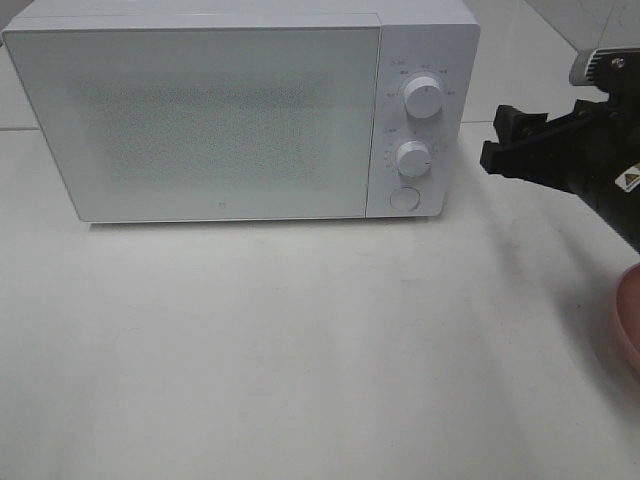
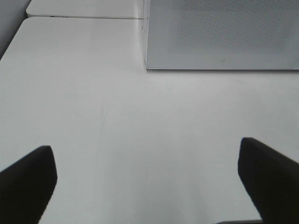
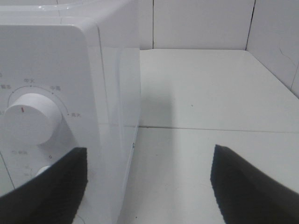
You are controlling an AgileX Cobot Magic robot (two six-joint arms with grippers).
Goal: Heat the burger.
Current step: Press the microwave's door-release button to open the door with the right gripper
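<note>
The burger shows in none of the views, so where it sits cannot be told. The only hint is a pink plate [image 1: 630, 318] cut off by the frame edge, in front of and to the right of the microwave [image 1: 250, 20], and the sliver in view is bare. The microwave's door [image 1: 200, 120] is shut. The right gripper [image 1: 495, 137] hangs just right of the microwave's upper knob [image 1: 424, 98], jaws wide apart and empty. The left gripper [image 2: 147, 182] hovers over the table [image 2: 140, 116] in front of the microwave's left corner, jaws also spread with nothing between them. A stacked burger is likely light, soft and loose: squeezed at the bun it would crush, and its layers could slide apart. The safer hold is probably a gentle pinch low across the whole stack, or the plate's rim if it rides on one.
</note>
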